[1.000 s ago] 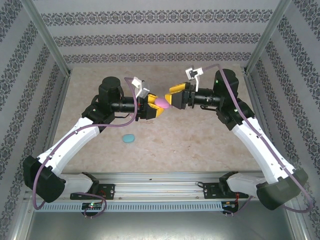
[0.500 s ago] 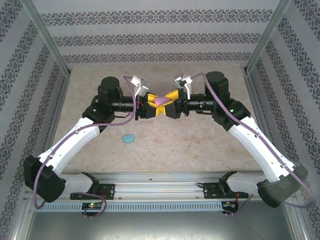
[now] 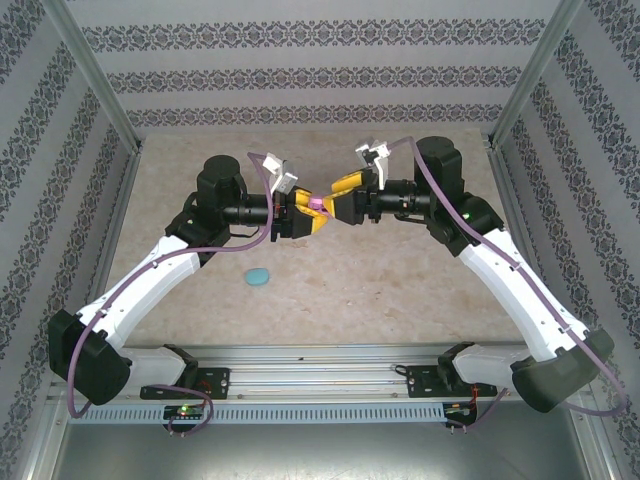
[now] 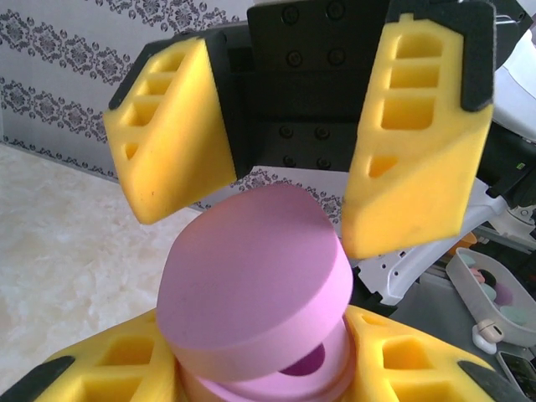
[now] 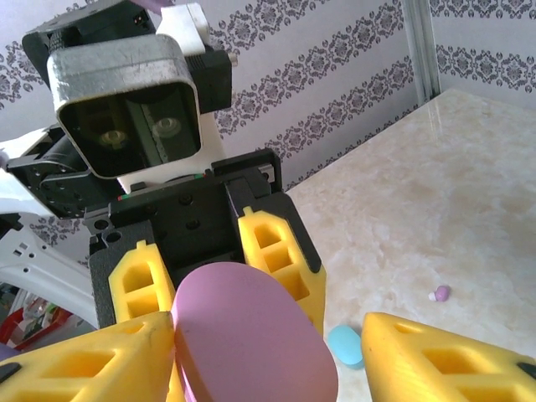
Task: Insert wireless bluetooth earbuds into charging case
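Top view: left gripper (image 3: 311,212) pinches the pink case (image 3: 318,204) in mid-air above the table (image 3: 400,290); right gripper (image 3: 336,206) meets it nose to nose; cyan case (image 3: 258,277) lies on the table, well apart. Left wrist view: lid (image 4: 251,285) ajar; the right gripper's fingers (image 4: 172,142) are spread either side, seemingly not yet pressing. Right wrist view: one pink earbud (image 5: 441,293) on the table near the cyan case. Step, by judgement: opening the case. Next: raise the lid fully, then fetch the earbud.

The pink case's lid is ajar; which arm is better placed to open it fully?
Right. The right fingers straddle the lid, open and free to lift it. The left fingers are shut on the case, busy holding it.
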Controlling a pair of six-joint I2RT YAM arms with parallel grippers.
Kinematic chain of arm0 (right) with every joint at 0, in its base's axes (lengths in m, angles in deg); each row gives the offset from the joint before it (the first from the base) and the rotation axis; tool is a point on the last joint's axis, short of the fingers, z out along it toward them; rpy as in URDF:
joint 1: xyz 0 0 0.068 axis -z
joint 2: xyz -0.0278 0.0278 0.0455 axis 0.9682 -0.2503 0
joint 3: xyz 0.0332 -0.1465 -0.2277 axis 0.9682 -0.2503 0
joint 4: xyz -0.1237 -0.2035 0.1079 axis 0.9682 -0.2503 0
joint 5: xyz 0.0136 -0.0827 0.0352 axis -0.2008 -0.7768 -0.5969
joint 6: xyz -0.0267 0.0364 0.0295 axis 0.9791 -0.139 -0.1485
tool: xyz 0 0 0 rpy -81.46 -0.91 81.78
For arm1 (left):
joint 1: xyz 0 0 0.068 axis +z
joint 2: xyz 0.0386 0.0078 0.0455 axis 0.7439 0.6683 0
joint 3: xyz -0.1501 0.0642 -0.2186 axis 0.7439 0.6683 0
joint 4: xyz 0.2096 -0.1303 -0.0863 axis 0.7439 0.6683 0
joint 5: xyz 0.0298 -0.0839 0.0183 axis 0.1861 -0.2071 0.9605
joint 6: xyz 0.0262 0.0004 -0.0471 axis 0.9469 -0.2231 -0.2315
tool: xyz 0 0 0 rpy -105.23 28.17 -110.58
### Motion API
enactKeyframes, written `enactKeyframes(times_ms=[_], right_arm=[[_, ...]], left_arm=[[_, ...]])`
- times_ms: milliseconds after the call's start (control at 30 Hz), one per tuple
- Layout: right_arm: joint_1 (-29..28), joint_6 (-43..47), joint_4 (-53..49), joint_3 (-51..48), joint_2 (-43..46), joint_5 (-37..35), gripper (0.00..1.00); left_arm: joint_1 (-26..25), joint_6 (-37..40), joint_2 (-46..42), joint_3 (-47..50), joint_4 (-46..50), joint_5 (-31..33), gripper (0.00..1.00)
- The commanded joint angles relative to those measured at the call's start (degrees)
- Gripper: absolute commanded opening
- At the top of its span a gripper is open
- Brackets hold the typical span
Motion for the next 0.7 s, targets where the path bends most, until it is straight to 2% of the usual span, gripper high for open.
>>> enactKeyframes(times_ms=[0,333,667], right_arm=[[0.75,-1.07,1.47,0.66,-1.03,-1.83,0.57],[0.56,-5.28,6.86,-0.67,-2.76,-0.23,0.51],[0.55,-6.49,9.22,-2.5,-3.15,1.48,0.51]], left_arm=[[0.28,-1.14,-1.85,-0.22,-4.66,-2.51,0.08],[0.32,-4.43,-1.74,0.02,-8.77,-3.17,0.08],[0.3,-8.42,-2.09,0.69,-13.54,-3.76,0.08]])
